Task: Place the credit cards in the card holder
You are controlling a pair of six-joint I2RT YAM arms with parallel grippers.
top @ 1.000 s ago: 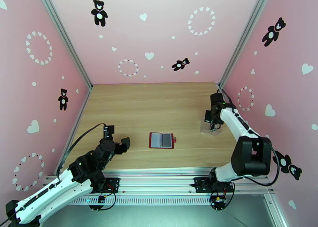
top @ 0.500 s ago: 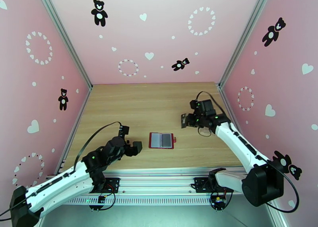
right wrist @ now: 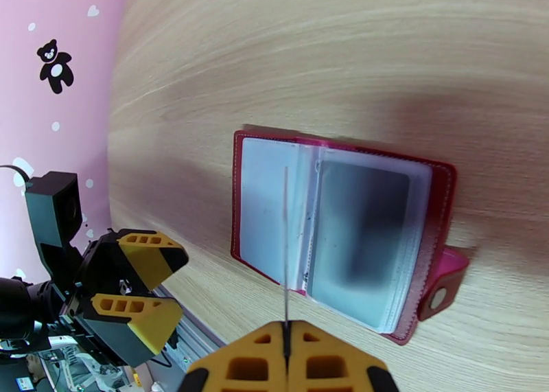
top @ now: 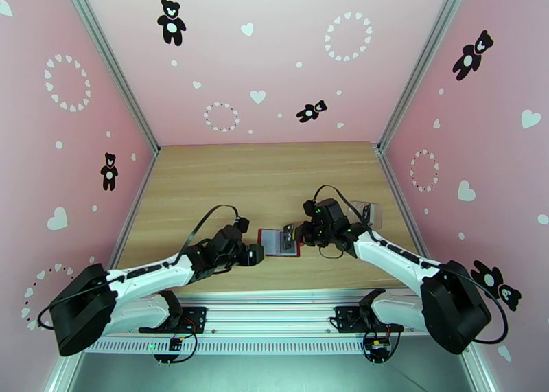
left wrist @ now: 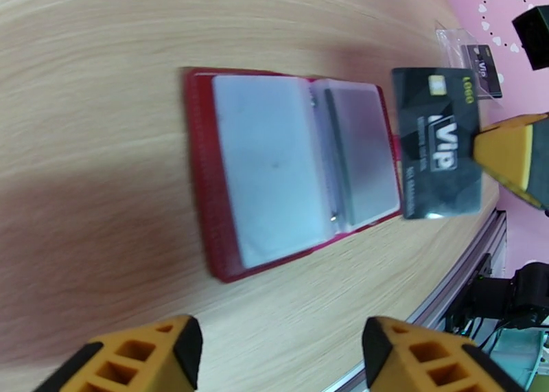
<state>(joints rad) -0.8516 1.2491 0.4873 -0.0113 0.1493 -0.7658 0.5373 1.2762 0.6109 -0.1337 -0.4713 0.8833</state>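
Note:
The card holder (top: 279, 242) lies open on the table, dark red with clear grey inner pockets (left wrist: 288, 174), its snap tab (right wrist: 439, 294) at one side. My right gripper (top: 296, 234) hovers over its right edge, shut on a black credit card (left wrist: 436, 143) marked VIP. That card shows edge-on (right wrist: 285, 242) above the pockets in the right wrist view. My left gripper (top: 255, 255) sits just left of the holder, low over the table, jaws apart with nothing between them (left wrist: 281, 355). Its yellow fingers (right wrist: 137, 283) also show in the right wrist view.
A clear plastic case (top: 367, 213) stands on the table to the right, with another dark card inside (left wrist: 484, 67). Pink walls enclose the wooden table (top: 267, 174) on three sides; a metal rail (top: 274, 297) runs along the near edge.
The right arm carried the card from the clear case leftward to the card holder. The left arm reached in to the holder's left edge, and its jaws narrowed somewhat.

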